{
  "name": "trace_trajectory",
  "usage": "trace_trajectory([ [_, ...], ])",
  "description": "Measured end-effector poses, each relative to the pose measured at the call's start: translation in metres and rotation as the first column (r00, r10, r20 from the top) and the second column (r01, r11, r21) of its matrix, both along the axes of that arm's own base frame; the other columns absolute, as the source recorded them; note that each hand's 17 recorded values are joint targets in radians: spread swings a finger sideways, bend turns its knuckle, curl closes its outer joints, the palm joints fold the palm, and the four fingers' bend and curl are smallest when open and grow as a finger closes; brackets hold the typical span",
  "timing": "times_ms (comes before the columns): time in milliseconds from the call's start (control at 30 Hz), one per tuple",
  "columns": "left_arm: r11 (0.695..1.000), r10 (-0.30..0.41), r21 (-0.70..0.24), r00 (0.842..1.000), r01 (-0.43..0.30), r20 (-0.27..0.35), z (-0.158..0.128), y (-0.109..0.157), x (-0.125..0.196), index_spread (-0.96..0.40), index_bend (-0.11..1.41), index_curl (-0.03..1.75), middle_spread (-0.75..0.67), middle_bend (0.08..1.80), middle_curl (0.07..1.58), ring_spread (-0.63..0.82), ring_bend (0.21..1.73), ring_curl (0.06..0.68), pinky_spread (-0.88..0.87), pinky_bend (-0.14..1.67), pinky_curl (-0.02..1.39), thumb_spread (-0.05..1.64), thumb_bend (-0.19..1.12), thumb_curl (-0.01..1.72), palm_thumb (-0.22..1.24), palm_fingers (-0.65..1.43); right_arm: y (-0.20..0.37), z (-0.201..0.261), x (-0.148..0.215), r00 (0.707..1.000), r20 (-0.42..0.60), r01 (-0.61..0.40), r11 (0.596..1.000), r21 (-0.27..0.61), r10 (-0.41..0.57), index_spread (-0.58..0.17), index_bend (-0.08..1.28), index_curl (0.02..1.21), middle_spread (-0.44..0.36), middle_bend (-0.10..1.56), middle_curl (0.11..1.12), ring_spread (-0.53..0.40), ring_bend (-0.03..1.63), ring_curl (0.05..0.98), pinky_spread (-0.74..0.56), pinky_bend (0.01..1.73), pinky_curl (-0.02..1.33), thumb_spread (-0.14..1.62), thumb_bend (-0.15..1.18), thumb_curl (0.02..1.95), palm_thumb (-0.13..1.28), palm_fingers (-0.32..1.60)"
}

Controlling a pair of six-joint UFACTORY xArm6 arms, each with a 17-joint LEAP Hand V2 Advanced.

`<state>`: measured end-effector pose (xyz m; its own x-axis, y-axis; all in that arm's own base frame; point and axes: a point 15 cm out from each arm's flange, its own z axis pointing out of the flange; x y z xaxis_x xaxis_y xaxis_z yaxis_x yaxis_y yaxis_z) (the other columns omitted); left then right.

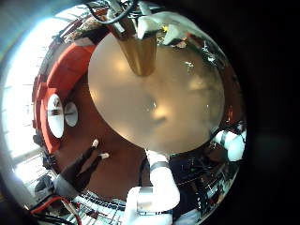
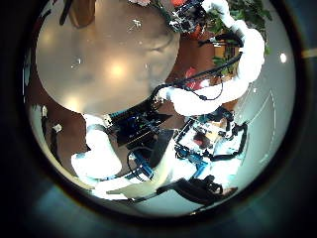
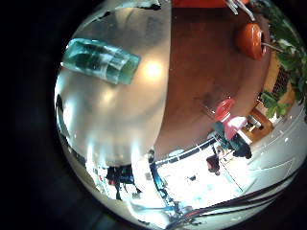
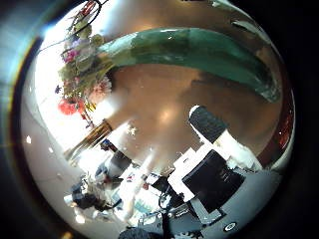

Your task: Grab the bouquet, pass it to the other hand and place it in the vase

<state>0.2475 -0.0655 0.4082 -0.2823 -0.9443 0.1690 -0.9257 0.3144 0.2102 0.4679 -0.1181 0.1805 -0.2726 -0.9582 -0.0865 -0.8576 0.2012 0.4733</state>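
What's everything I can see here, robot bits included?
table: one, tan, round, under everything
bouquet: one, green wrap with pink flowers at one end, lying on the table
vase: one, brown, standing on the table
seat: one, orange, on the floor beyond the table
arms: two, white, at the table's edge
right robot hand: one, black and white, close over the bouquet

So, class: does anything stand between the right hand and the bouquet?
Nothing visible does. The bouquet fills much of the thumb side palm view, so it is close to the right hand, and only bare table shows beside its wrapped stems.
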Motion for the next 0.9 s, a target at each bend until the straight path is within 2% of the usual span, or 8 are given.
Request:
trace_trajectory([
  [333, 1.000, 0.001, 0.002, 1.000, -0.001, -0.004, 0.000, -0.001, -0.001, 0.10, 0.17, 0.33, 0.43, 0.19, 0.33, 0.58, 0.47, 0.201, 0.54, 0.19, 0.31, 1.11, -0.02, 0.28, 0.14, 0.10, -0.001, -0.012, 0.003, 1.000, -0.002, 0.003, 1.000, 0.001, -0.003, -0.214, 0.17, 0.34, -0.058, 0.36, 0.43, -0.131, 0.77, 0.302, 0.29, 0.49, 0.20, 1.04, -0.02, 0.45, 0.71, 0.31],
  [500, 1.000, 0.002, 0.003, 1.000, -0.002, -0.002, 0.001, -0.002, 0.000, 0.10, 0.17, 0.33, 0.43, 0.19, 0.33, 0.58, 0.47, 0.201, 0.54, 0.19, 0.31, 1.11, -0.02, 0.28, 0.14, 0.10, 0.000, -0.017, 0.001, 1.000, -0.016, -0.003, 1.000, 0.004, 0.003, -0.245, 0.17, 0.33, -0.109, 0.45, 0.46, -0.198, 0.89, 0.335, 0.16, 0.50, 0.19, 1.04, -0.02, 0.46, 0.73, 0.49],
  [533, 1.000, 0.003, 0.003, 1.000, -0.003, -0.001, 0.001, -0.002, 0.001, 0.10, 0.17, 0.33, 0.43, 0.19, 0.33, 0.58, 0.47, 0.201, 0.54, 0.19, 0.31, 1.11, -0.02, 0.28, 0.14, 0.10, 0.000, -0.016, 0.001, 1.000, -0.016, -0.005, 1.000, 0.003, 0.005, -0.250, 0.16, 0.33, -0.120, 0.45, 0.46, -0.209, 0.92, 0.342, 0.13, 0.54, 0.20, 1.04, -0.02, 0.46, 0.73, 0.55],
  [667, 1.000, 0.005, 0.003, 1.000, -0.005, -0.001, 0.002, -0.002, 0.000, 0.10, 0.17, 0.33, 0.43, 0.19, 0.33, 0.58, 0.47, 0.201, 0.54, 0.20, 0.31, 1.11, -0.02, 0.28, 0.14, 0.10, 0.003, -0.011, 0.000, 1.000, -0.017, -0.016, 1.000, -0.001, 0.016, -0.331, 0.17, 0.33, -0.188, 0.52, 0.50, -0.265, 1.03, 0.379, -0.18, 0.84, 0.25, 1.02, -0.01, 0.47, 0.79, 0.95],
  [700, 1.000, 0.005, 0.003, 1.000, -0.005, 0.000, 0.002, -0.002, 0.000, 0.10, 0.17, 0.33, 0.43, 0.19, 0.33, 0.58, 0.47, 0.201, 0.54, 0.20, 0.31, 1.11, -0.02, 0.28, 0.14, 0.10, 0.002, -0.011, 0.000, 1.000, -0.018, -0.022, 1.000, -0.010, 0.022, -0.367, 0.23, 0.36, -0.214, 0.58, 0.54, -0.271, 1.05, 0.396, -0.27, 0.90, 0.27, 1.01, -0.01, 0.48, 0.81, 1.14],
  [767, 1.000, 0.002, 0.003, 1.000, -0.002, 0.000, 0.002, -0.002, 0.000, 0.10, 0.17, 0.33, 0.43, 0.19, 0.33, 0.58, 0.47, 0.201, 0.54, 0.20, 0.31, 1.11, -0.02, 0.28, 0.14, 0.10, -0.001, -0.009, -0.001, 0.999, -0.022, -0.039, 0.999, -0.033, 0.038, -0.398, 0.30, 0.41, -0.229, 0.63, 0.57, -0.265, 1.09, 0.431, -0.32, 0.96, 0.32, 1.00, -0.01, 0.49, 0.84, 1.22],
  [833, 1.000, 0.002, 0.002, 1.000, -0.002, 0.003, 0.003, -0.002, 0.000, 0.10, 0.17, 0.33, 0.43, 0.19, 0.33, 0.58, 0.47, 0.201, 0.54, 0.20, 0.31, 1.11, -0.02, 0.28, 0.14, 0.10, -0.003, -0.005, -0.001, 0.997, -0.025, -0.070, 0.995, -0.068, 0.068, -0.439, 0.46, 0.50, -0.252, 0.76, 0.64, -0.261, 1.14, 0.472, -0.34, 1.07, 0.37, 0.98, -0.01, 0.50, 0.88, 1.30],
  [900, 1.000, 0.001, 0.002, 1.000, -0.001, 0.005, 0.004, -0.002, 0.000, 0.10, 0.17, 0.33, 0.43, 0.19, 0.33, 0.58, 0.47, 0.201, 0.54, 0.20, 0.31, 1.11, -0.02, 0.28, 0.14, 0.10, -0.002, 0.002, 0.000, 0.997, -0.017, -0.082, 0.993, -0.086, 0.081, -0.455, 0.54, 0.55, -0.263, 0.83, 0.69, -0.259, 1.17, 0.494, -0.33, 1.16, 0.41, 0.97, -0.01, 0.51, 0.91, 1.28],
])
